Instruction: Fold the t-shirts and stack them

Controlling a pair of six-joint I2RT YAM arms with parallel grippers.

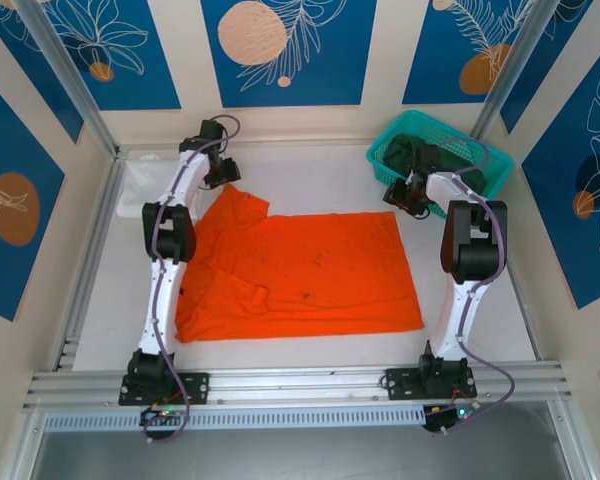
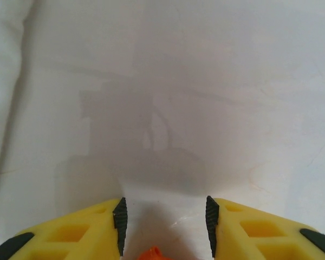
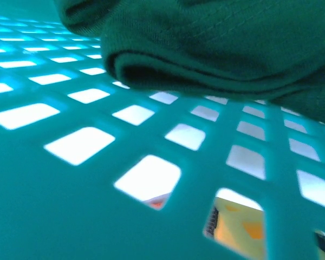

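Orange shirt [image 1: 310,270] lying flat on table [image 1: 470,320], near side folded in. Left gripper [image 2: 165,216] hovering over far sleeve, fingers apart — second fold pending; next, pinching cloth edge. Right gripper [image 1: 408,195] sitting by basket [image 1: 496,172] with green shirt [image 3: 233,43] — grip unclear.

Top view: bright, even light, sharp, shadows faint. Left wrist: table [image 2: 233,81] washed pale, grey shadow mid-frame, slight haze. Right wrist: basket [image 3: 70,216] v. close, blurred, backlit thru holes w/ glare; green shirt [image 3: 233,43] dim.
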